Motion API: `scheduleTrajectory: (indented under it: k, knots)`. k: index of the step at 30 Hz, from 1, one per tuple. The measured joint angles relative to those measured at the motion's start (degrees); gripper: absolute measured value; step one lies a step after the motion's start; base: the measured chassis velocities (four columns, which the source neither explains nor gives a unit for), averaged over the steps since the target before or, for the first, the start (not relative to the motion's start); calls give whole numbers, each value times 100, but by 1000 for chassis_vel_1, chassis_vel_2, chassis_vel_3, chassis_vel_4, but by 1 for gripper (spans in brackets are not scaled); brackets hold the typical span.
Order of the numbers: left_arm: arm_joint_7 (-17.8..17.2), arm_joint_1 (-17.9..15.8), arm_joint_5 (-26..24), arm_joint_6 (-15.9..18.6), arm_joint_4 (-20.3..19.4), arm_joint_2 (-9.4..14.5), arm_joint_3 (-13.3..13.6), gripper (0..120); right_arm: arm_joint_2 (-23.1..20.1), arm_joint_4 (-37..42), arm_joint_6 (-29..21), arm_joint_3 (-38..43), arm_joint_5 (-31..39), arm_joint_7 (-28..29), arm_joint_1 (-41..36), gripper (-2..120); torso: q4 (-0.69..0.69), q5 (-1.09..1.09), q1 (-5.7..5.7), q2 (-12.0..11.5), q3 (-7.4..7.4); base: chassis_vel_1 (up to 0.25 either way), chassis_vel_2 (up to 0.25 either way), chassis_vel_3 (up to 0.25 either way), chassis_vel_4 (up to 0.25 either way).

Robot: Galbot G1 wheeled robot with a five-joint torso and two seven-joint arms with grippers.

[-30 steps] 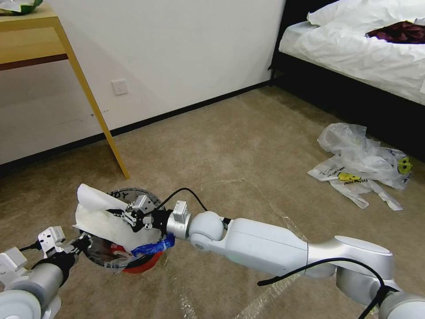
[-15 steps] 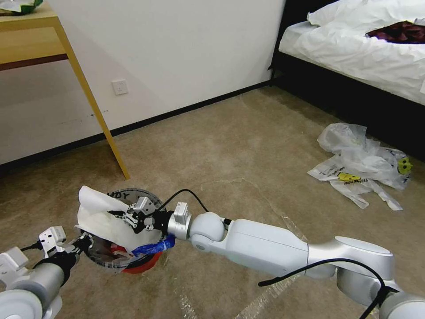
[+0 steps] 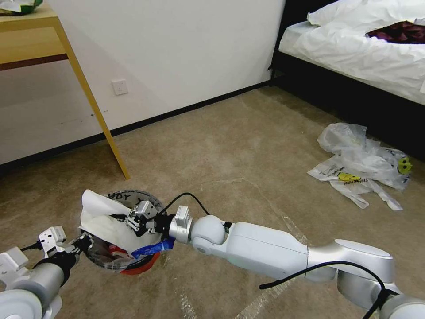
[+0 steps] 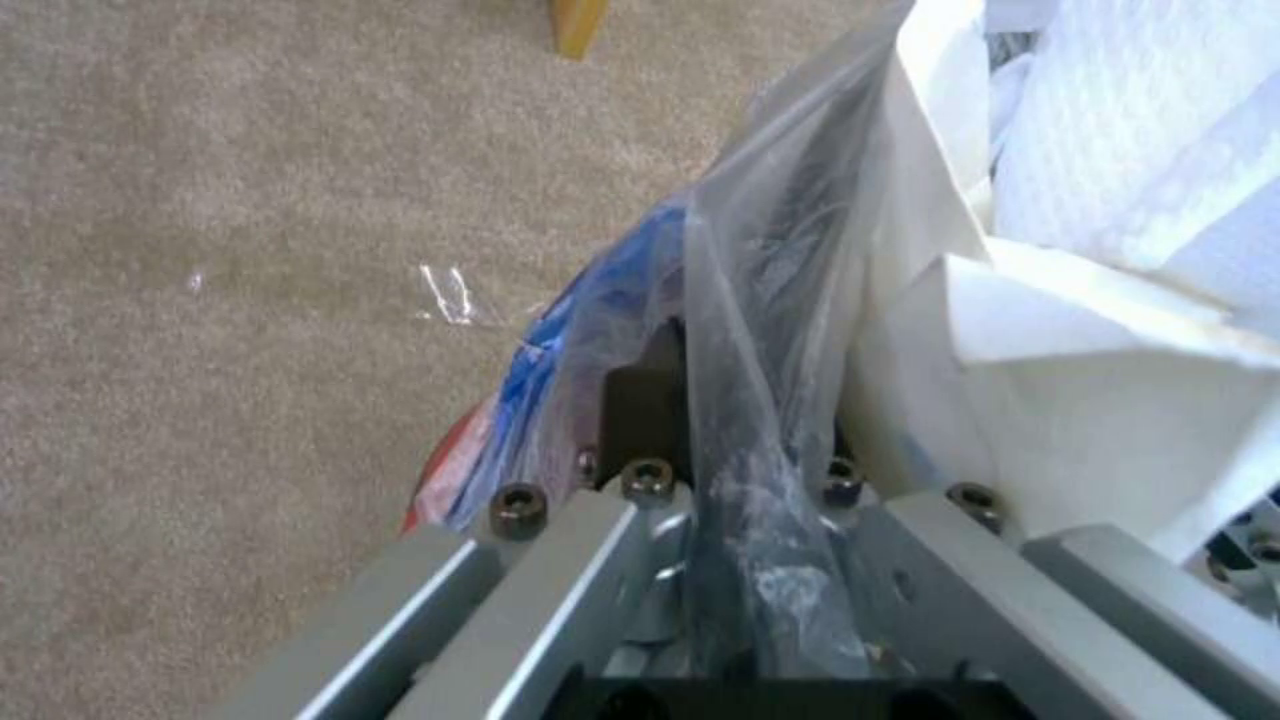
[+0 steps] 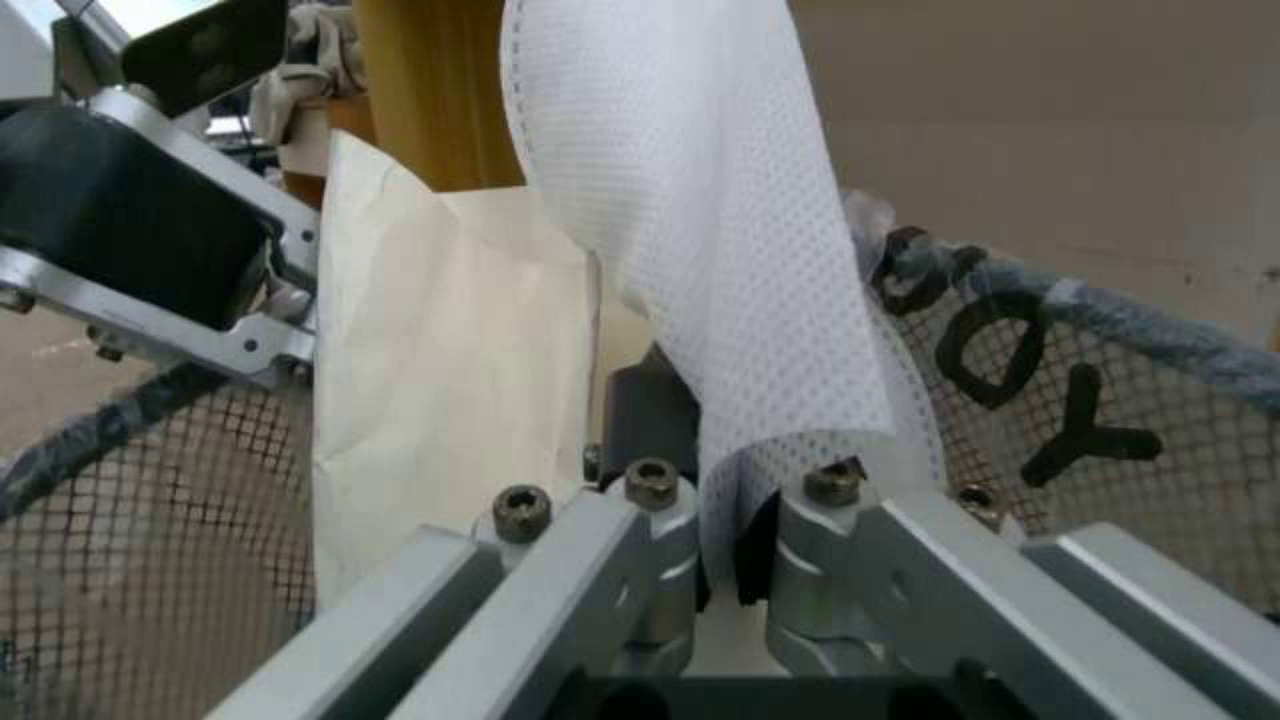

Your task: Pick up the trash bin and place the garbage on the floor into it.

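— Head view: where is the trash bin [image 3: 133, 261]?
— On the floor [image 3: 230, 146] near the table leg [image 3: 99, 115], its rim pinched by the left gripper [image 3: 84, 241].
— And the right gripper [image 3: 133, 219]?
— Over the bin's mouth, clamped on a white slipper [image 3: 104, 221]. Clear plastic bags [image 3: 361, 161] lie well apart, by the bed [image 3: 367, 48].

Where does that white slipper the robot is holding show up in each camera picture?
Head view: the white slipper sits over the trash bin, pinched by the right gripper.
Left wrist view: the slipper lies just past the bin's clear liner.
Right wrist view: it rises from between that gripper's fingers.
Shared landmark: the yellow table leg.
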Motion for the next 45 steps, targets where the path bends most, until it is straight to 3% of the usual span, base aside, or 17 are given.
scheduleTrajectory:
  k: [22, 25, 30, 36, 42, 45]
  knots:
    - [5, -28, 8, 0, 41, 16, -31, 1, -178, 216, -74, -2, -49, 90, -3, 5, 0, 0, 0, 0, 0, 0, 0, 0, 0]
    - [6, -17, 7, -2, 38, 20, -43, 1, -191, 263, -116, 12, -25, 117, 30, 20, 0, 0, 0, 0, 0, 0, 0, 0, 0]
    - [6, -14, 6, -3, 27, 19, -43, 1, -195, 282, -126, 27, -20, 135, 37, 31, 0, 0, 0, 0, 0, 0, 0, 0, 0]
    - [6, -4, 22, -3, 16, -1, -16, 1, -238, 334, -135, 42, -21, 143, 37, 60, 0, 0, 0, 0, 0, 0, 0, 0, 0]
    - [6, -1, 32, -3, 15, -2, -15, 1, -240, 352, -138, 43, -23, 146, 36, 75, 0, 0, 0, 0, 0, 0, 0, 0, 0]
    - [6, 3, 42, -3, 16, -7, -14, 1, -241, 364, -140, 43, -24, 151, 42, 91, 0, 0, 0, 0, 0, 0, 0, 0, 0]
